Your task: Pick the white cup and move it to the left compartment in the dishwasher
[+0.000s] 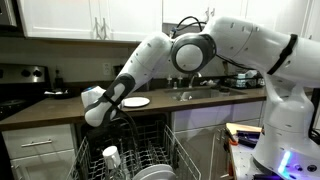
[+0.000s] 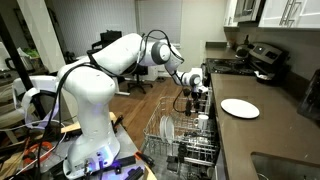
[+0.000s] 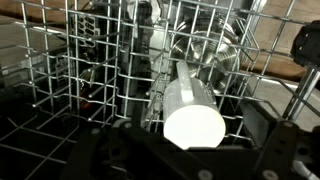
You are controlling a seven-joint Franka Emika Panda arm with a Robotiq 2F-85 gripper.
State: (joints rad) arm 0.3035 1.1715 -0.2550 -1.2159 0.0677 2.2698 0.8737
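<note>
The white cup (image 3: 190,105) is lying among the wires of the dishwasher rack (image 3: 70,70), its pale round end facing the wrist camera, and in an exterior view it is showing (image 1: 111,155) low in the rack, below the front edge of the tabletop (image 1: 60,108). The pincer (image 1: 93,112) is hanging over the rack; its fingers are standing wide apart and are not gripping anything. The likely trouble from here is a finger catching a wire on the way down, or the smooth cup rolling or slipping from a shallow grip and wedging between tines. A careless lift could also drag the cup against neighbouring dishes (image 2: 168,128). The wrist picture is staying dark and blurred at the bottom, hiding the fingertips; which compartment is holding the cup cannot be settled, and the plate (image 2: 239,107) on the tabletop is sitting well apart from the work.
</note>
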